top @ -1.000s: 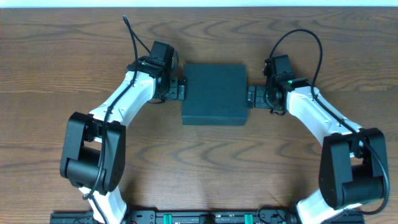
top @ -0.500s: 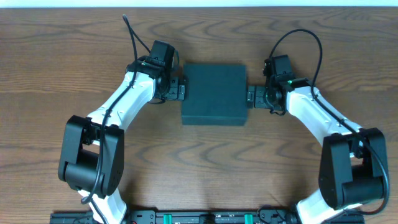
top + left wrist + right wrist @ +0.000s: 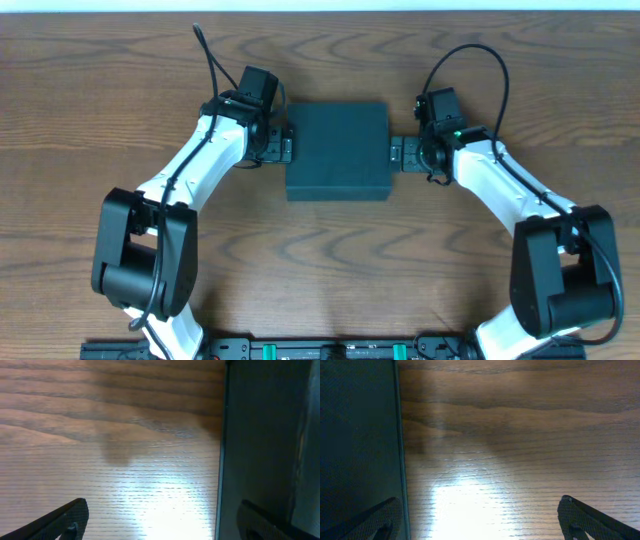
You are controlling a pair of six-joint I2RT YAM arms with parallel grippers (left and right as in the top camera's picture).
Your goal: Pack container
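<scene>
The container (image 3: pixel 338 150) is a dark teal-black square box with its lid shut, lying on the wooden table at the centre back. My left gripper (image 3: pixel 284 145) is open at the box's left side. My right gripper (image 3: pixel 397 153) is open at its right side. In the left wrist view the box's wall (image 3: pixel 260 435) fills the right side, with one finger in front of it and bare table between the fingers (image 3: pixel 162 522). In the right wrist view the box (image 3: pixel 357 435) fills the left side, with open fingers (image 3: pixel 480 520) astride its edge.
The wooden table (image 3: pixel 330 260) spreads around the box. The two arm bases stand at the front left (image 3: pixel 140 270) and front right (image 3: pixel 565 270). A pale strip runs along the table's far edge (image 3: pixel 320 5).
The box has slid a little to the left. My right gripper has followed it leftward and my left gripper has shifted slightly left too.
</scene>
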